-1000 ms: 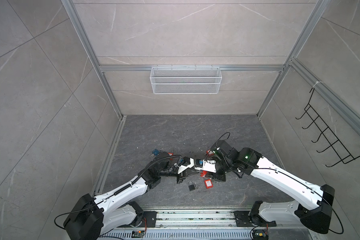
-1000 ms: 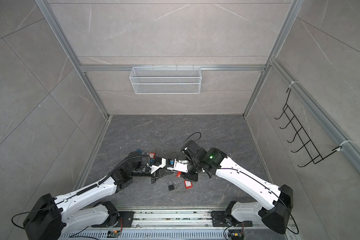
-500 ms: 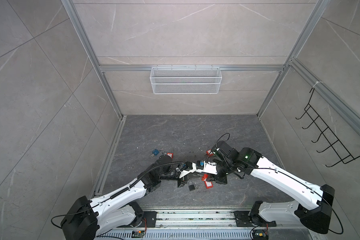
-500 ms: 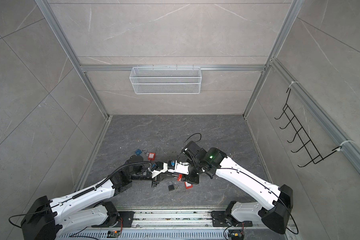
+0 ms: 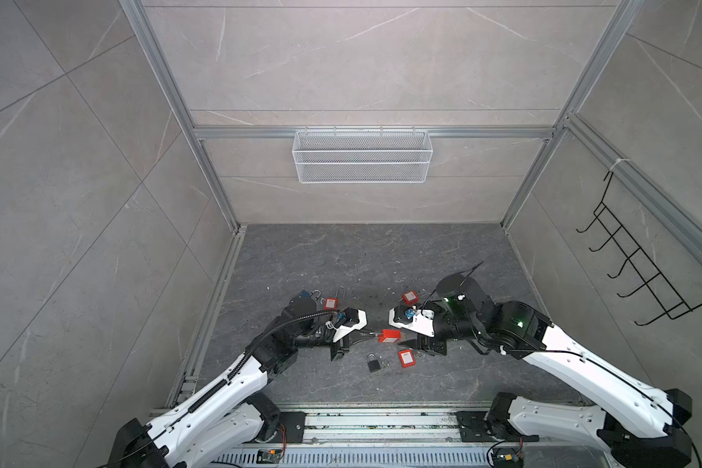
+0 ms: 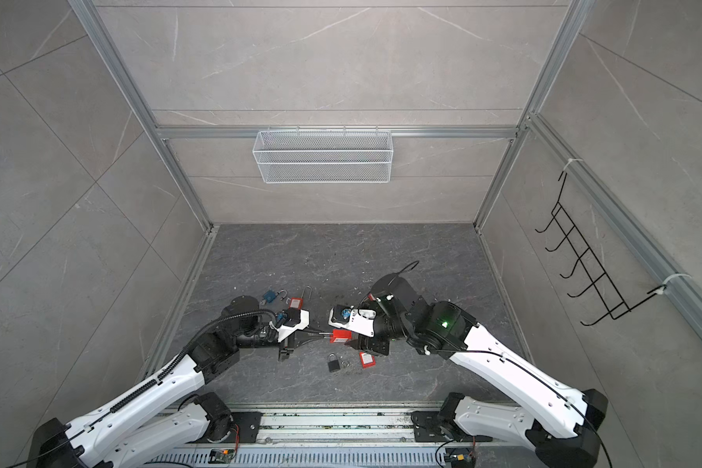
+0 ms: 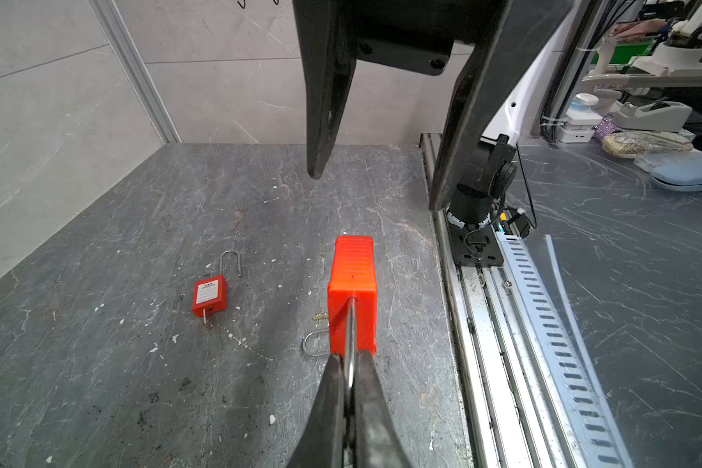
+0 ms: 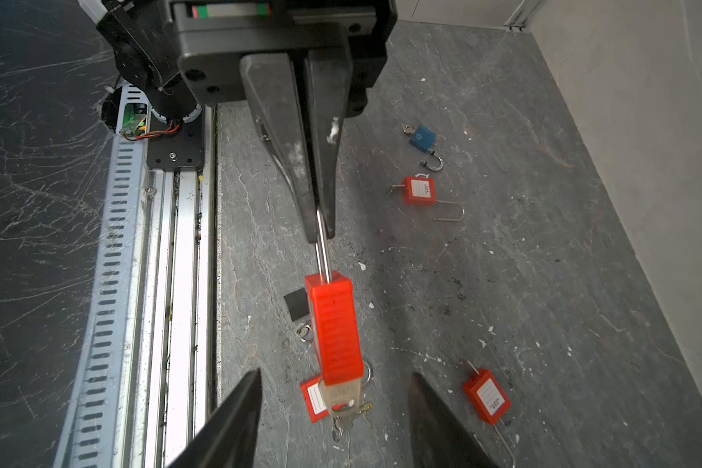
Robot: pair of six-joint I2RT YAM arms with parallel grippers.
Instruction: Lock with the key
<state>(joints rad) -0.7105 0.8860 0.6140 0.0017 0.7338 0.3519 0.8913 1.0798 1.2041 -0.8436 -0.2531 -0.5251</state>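
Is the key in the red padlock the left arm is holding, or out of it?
In. The right wrist view shows the key seated in the base of the red padlock, ring dangling below.

You've got the padlock point(image 5: 390, 335) btwn left gripper point(image 5: 361, 334) & right gripper point(image 5: 401, 336), key point(image 8: 339, 395) in its right end. Near-left lock point(image 5: 373, 362) & near-right lock point(image 5: 405, 358) lie just in front; basket point(image 5: 361, 162) on rear wall point(image 5: 361, 60).

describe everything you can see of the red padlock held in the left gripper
The red padlock is a ribbed, plastic-looking orange-red block with a bare metal shackle. The shut left gripper pinches that shackle, holding the body roughly level above the floor. A brass-coloured key with a ring sits in its base, facing the open right gripper, which does not touch it.
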